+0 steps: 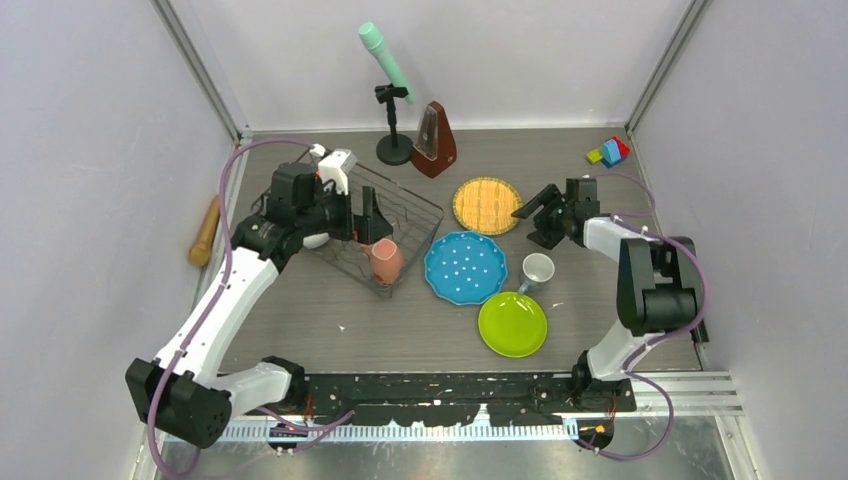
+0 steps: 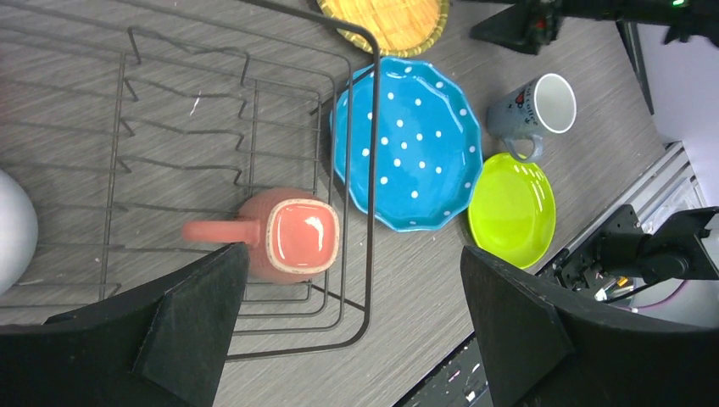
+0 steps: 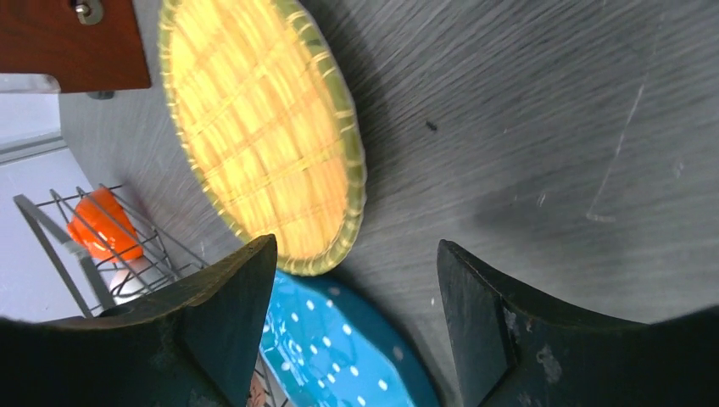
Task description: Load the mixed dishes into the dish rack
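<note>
Dark wire dish rack (image 1: pixel 415 205) on the left half of the worktop (image 1: pixel 400 330), loaded with three of seven dishes: pinkish-tan mug (image 2: pixel 292 236) in the near right corner, mouth down, handle pointing inward; orange bowl (image 3: pixel 102 225) glimpsed through the wires; white bowl (image 2: pixel 13 229) at the picture's edge, seemingly inside too. Four left on the worktop: blue white-dotted scalloped plate (image 1: pixel 465 267) just beside the rack, lime-green plate (image 1: pixel 512 324) nearer the arms, small grey mug (image 1: pixel 537 270) upright beside both, yellow woven-look plate (image 1: pixel 487 205) farther back. Left gripper (image 2: pixel 352 326) above the pink mug, jaws wide apart and empty, high enough to clear the prongs. Right gripper (image 3: pixel 356 331) low beside the yellow plate's rim, jaws apart with nothing between, seemingly lined up for a pinch on that rim; probably the next dish for loading. Beyond: one brown metronome (image 1: pixel 435 142), one black microphone stand (image 1: pixel 393 130), one wooden rolling pin (image 1: pixel 205 230) by the left wall, one cluster of coloured blocks (image 1: pixel 608 152) in the far right corner. Tally: one rack, two bowls, three plates, two mugs.
</note>
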